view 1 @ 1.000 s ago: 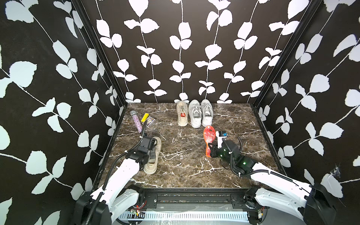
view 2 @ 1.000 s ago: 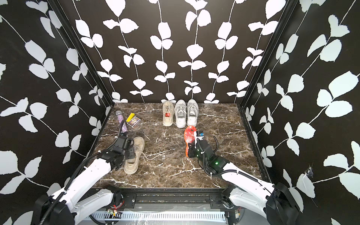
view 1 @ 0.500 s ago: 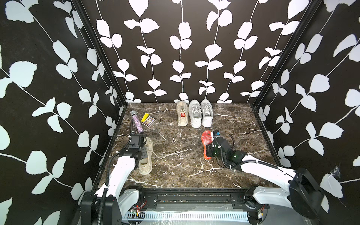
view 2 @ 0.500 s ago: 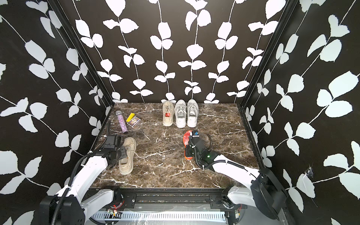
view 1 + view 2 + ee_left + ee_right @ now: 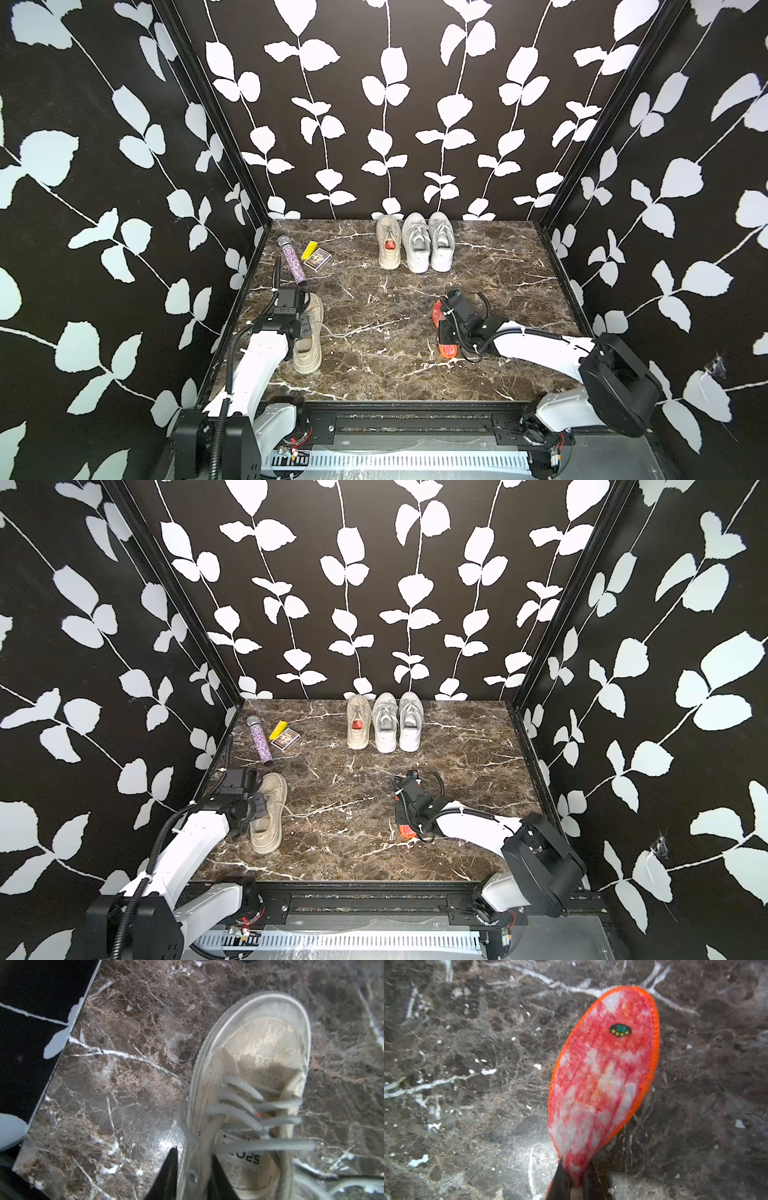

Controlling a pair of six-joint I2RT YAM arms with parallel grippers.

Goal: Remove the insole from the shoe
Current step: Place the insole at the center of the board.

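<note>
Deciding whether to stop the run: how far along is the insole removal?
Done: the red insole is fully out of the beige shoe. In hand: the right gripper pinches its narrow end, low over the table; the left gripper has its jaws astride the shoe's side wall. Left: probably set the insole down and release both.

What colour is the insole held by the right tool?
The insole is red, mottled white, orange-edged; right wrist view.
</note>
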